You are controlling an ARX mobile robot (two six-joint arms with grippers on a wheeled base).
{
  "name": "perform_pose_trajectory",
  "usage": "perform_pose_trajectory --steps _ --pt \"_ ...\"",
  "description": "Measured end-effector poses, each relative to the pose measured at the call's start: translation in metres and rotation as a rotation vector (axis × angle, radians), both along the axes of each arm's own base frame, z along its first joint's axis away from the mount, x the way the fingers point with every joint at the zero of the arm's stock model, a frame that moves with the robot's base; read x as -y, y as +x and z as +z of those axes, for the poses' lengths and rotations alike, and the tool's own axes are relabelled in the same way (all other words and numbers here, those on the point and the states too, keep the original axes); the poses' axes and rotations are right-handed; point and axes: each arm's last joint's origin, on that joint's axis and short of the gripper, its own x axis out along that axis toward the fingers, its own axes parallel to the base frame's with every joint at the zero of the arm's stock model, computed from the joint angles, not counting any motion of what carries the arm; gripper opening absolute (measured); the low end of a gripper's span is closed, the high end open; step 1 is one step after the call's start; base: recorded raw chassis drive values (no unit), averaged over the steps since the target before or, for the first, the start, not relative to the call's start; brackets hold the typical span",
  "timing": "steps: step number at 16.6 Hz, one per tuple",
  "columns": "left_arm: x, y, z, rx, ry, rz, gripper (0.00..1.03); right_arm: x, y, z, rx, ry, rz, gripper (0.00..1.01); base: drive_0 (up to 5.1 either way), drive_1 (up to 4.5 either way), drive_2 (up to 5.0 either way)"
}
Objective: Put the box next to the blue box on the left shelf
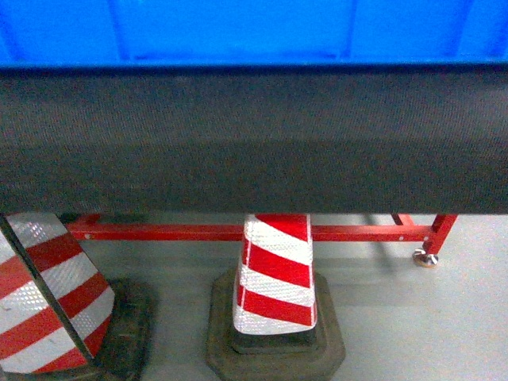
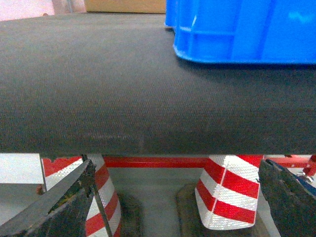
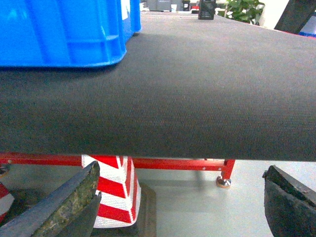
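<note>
The box (image 1: 254,28) is a bright-blue ribbed plastic crate standing on a dark woven surface (image 1: 254,143), and it fills the top of the head view. It shows at the upper right of the left wrist view (image 2: 247,29) and the upper left of the right wrist view (image 3: 64,29). My left gripper (image 2: 176,168) is open, low in front of the surface's near edge, with nothing between its fingers (image 2: 74,197). My right gripper (image 3: 182,170) is also open and empty at the same height. Neither gripper touches the box. The left shelf is out of view.
Under the surface runs a red-painted tube frame (image 1: 198,232) with a caster foot (image 1: 425,258). Two red-and-white striped cones (image 1: 276,274) (image 1: 48,294) on dark rubber bases stand on the grey floor. A sliver of the box's far end shows behind its near corner.
</note>
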Motion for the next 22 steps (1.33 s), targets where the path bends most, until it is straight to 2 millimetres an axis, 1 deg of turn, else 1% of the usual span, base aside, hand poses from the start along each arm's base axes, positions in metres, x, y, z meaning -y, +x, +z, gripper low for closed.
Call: perform_pose_trajectory --steps 22 --pt "0.0 0.0 0.0001 0.001 0.0 0.001 0.98 0.0 0.0 0.0 0.0 -0.001 0.0 0.98 0.0 0.0 0.0"
